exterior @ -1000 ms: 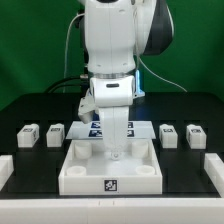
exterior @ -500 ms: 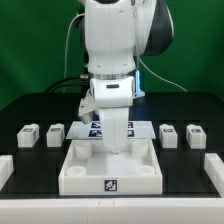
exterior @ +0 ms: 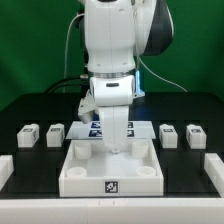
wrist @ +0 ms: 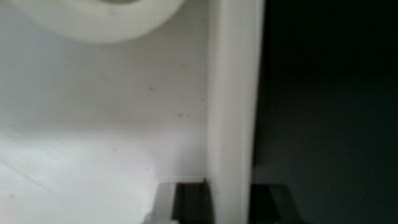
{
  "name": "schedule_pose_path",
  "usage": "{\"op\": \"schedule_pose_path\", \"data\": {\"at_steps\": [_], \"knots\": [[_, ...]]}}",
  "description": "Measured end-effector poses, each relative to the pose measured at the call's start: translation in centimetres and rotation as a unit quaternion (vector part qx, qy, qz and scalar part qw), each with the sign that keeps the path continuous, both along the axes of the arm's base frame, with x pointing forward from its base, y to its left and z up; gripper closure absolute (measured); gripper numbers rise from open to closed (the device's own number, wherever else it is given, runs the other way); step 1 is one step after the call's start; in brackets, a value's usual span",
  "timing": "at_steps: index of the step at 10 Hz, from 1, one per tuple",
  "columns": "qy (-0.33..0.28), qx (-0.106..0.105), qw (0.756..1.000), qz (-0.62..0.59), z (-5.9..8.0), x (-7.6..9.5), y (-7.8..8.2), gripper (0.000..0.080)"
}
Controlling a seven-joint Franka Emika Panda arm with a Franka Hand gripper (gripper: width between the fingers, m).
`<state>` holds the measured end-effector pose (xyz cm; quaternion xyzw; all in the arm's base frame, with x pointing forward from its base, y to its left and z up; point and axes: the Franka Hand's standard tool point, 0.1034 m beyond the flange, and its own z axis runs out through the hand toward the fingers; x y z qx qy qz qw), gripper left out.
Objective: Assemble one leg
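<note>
Several legs, small white blocks with marker faces, stand in a row on the black table: two at the exterior view's left (exterior: 28,133) (exterior: 56,132) and two at its right (exterior: 168,133) (exterior: 196,133). My gripper (exterior: 118,150) points straight down at the back rim of the large white tray-like part (exterior: 80,170), away from every leg. In the wrist view my gripper (wrist: 231,205) has its dark fingers (wrist: 189,205) on either side of the tray's thin white rim (wrist: 231,100), pressed against it. A round raised post on the tray floor shows beside the rim.
The marker board (exterior: 92,127) lies behind the arm, partly hidden by it. Two more white parts sit at the front corners, one at the exterior view's left (exterior: 5,170) and one at its right (exterior: 214,170). Green walls surround the table.
</note>
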<state>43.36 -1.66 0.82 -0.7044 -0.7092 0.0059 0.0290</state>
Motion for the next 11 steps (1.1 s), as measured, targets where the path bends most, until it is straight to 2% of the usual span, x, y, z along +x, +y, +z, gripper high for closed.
{"op": "schedule_pose_path", "data": {"at_steps": [2,3,4,7,9,11], "knots": [[0.000,0.000,1.000,0.000,0.0,0.0,0.0,0.0737],[-0.003,0.002,1.000,0.004,0.0,0.7,0.4,0.0737],[-0.010,0.006,1.000,0.011,-0.1,2.1,1.4,0.0737],[-0.023,0.026,0.999,-0.001,-0.2,5.3,6.2,0.0737],[-0.015,0.032,0.999,-0.016,-0.1,5.6,8.9,0.0738],[-0.013,0.031,0.999,-0.032,-0.2,5.5,9.1,0.0738]]}}
